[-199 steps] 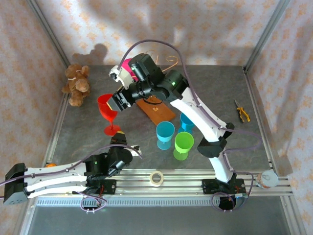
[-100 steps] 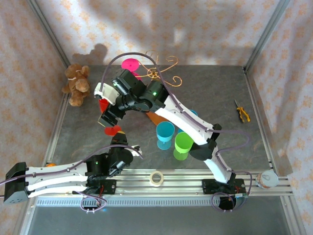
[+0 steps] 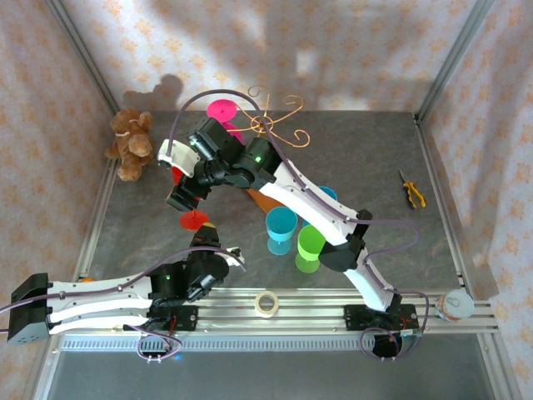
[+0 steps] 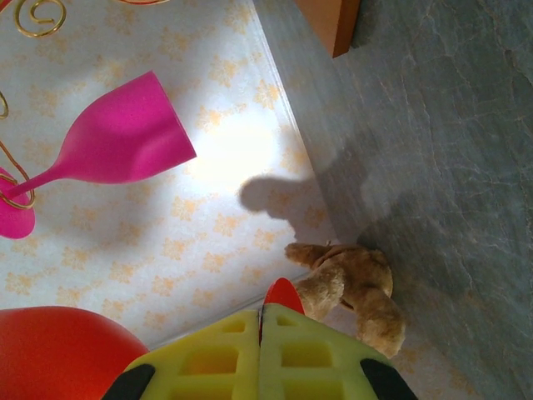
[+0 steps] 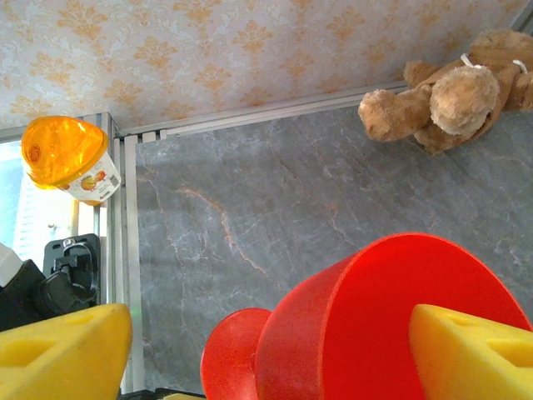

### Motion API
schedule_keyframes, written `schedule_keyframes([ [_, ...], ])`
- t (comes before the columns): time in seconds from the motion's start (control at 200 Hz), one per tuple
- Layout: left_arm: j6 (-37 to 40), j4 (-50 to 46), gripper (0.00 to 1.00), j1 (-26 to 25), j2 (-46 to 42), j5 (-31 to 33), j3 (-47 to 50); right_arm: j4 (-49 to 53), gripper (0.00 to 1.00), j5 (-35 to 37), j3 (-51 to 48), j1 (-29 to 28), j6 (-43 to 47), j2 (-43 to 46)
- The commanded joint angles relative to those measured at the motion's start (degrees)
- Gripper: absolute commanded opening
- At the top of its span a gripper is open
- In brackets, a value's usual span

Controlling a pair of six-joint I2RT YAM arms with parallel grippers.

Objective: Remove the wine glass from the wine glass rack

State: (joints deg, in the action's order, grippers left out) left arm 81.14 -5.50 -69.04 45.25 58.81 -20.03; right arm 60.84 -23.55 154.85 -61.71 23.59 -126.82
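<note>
- Grey marbled worktop [image 3: 366, 158] walled with pale patterned paper; a bear [image 3: 131, 143] sits in the far-left corner.
- At the back stands the rack [image 3: 275, 125], with a pink glass [image 3: 221, 109] hanging from one of its left wire arms.
- A red glass [image 3: 193, 220] is off the rack, with its foot held above the worktop left of centre.
- The right gripper [image 3: 185, 198] hangs over that glass with its jaws spread wide. In the right wrist view the red bowl lies between the two yellow fingers [image 5: 67, 350].
- One finger stands well clear of the glass. The other overlaps the bowl's rim, and whether it touches cannot be told.
- The left gripper [image 4: 260, 317] is clenched on the red glass's stem, pads pressed together, well above the worktop just near of the red foot.
- From above, the right gripper covers most of the red bowl, leaving a sliver of rim and the foot in sight.
- The right arm hides most of the rack's wooden base.
- In the right wrist view the red stem is hidden behind the bowl.
- In the left wrist view the pink glass's foot is cut by the frame's left edge, and red shapes by the pads are cropped parts of the red glass.
- Two blue cups [image 3: 281, 229], a green cup [image 3: 313, 246], a tape roll [image 3: 266, 303] and pliers [image 3: 411, 190] lie to the right.
</note>
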Motion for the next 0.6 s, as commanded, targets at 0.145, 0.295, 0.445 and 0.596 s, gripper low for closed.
schedule_keyframes([
  [0.145, 1.12, 1.16, 0.00, -0.71, -0.17, 1.93, 0.27, 3.67, 0.75, -2.42, 2.21, 0.03, 1.38, -0.43],
  [0.295, 1.30, 1.43, 0.00, -0.67, -0.34, 1.93, 0.27, 6.22, 0.67, -2.45, 2.19, 0.05, 1.68, -1.08],
  [0.445, 1.43, 1.54, 0.00, -0.72, -0.13, 2.01, 0.08, 8.23, 0.58, -3.09, 2.30, 0.03, 1.93, -0.94],
  [0.596, 1.63, 1.79, 0.00, -0.71, 0.01, 2.01, 0.08, 11.08, 0.46, -4.33, 2.20, 0.09, 1.99, -0.06],
])
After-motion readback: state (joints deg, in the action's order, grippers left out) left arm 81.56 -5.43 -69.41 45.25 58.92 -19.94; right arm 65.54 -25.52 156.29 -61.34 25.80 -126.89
